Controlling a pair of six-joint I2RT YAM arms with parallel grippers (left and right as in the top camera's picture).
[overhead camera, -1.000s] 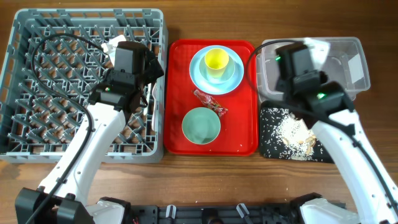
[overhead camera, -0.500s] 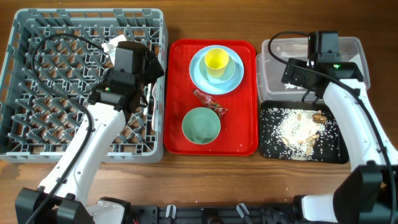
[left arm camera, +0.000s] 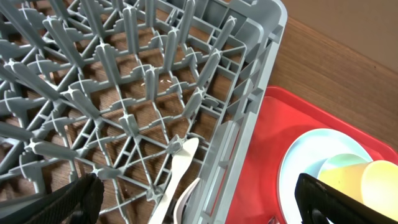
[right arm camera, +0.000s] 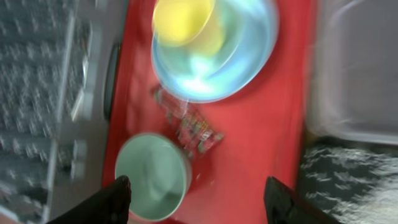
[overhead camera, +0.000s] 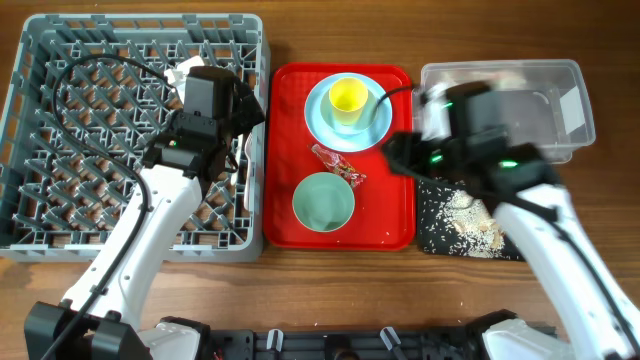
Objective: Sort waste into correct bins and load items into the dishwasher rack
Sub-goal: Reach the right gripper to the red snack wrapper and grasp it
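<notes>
We're partway: cutlery (left arm camera: 177, 167) sitting at rack's (overhead camera: 30, 60) right edge, scraps (overhead camera: 468, 218) in black tray (overhead camera: 428, 238). Wrapper (overhead camera: 338, 164), plate (overhead camera: 375, 125), cup (overhead camera: 347, 97), bowl (overhead camera: 323, 200) waiting on red tray (overhead camera: 285, 225). Left gripper (left arm camera: 199, 193), right gripper (right arm camera: 197, 186) hanging w/ fingers apart, empty.

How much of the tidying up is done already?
Partly done. The rice scraps lie on the black tray, and the white cutlery sits in the grey rack. Nothing is in hand: the left pincer and right pincer are open and empty, the right one above the red tray. Left to do: the snack wrapper, blue plate, yellow cup and mint bowl on that tray.
</notes>
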